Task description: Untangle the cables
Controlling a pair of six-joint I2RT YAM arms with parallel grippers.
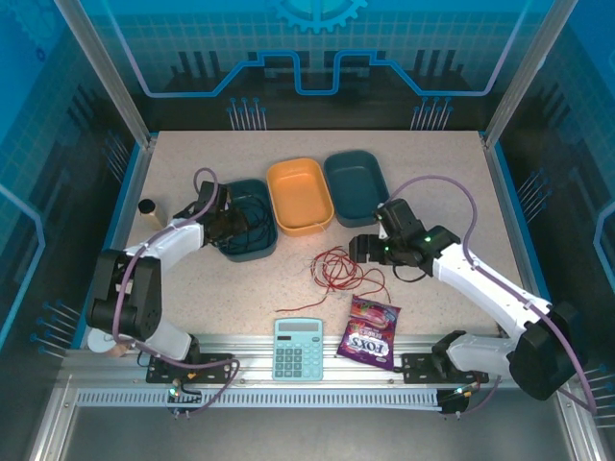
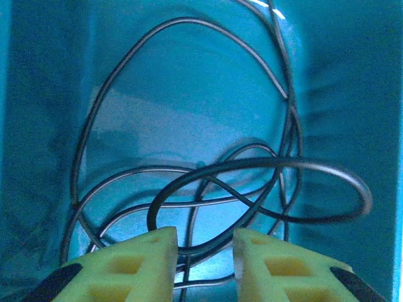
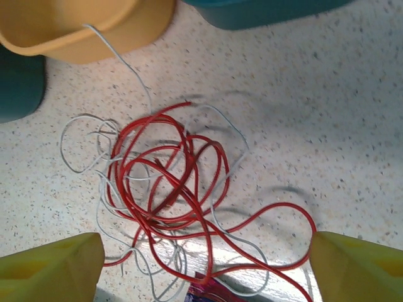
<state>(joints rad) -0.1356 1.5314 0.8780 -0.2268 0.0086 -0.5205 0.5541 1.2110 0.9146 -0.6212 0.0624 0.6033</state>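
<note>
Speckled worktop [image 1: 432, 192], bins at rear. Black cable [image 2: 252, 165] coiled inside dark teal bin [image 2: 38, 126]; left tool [image 2: 204, 242] low over it, narrowly parted, nothing seen clamped. Red cable [image 3: 170, 182] and white cable [image 3: 79, 141] interlaced on worktop beneath right tool [image 3: 204, 264], spread wide, empty. Risk if red pulled alone: knot tightened, white end dragged from orange bin [image 3: 75, 31]. Second risk: black loop snagged in left tool on lift, hauled out of bin.

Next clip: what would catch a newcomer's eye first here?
The red cable lies knotted with a thin white cable on the table mid-scene, and the right gripper faces it with its jaws wide open. Next comes the black cable, looped inside the dark teal tub at the left, where the left gripper hangs with its jaws slightly apart.
</note>
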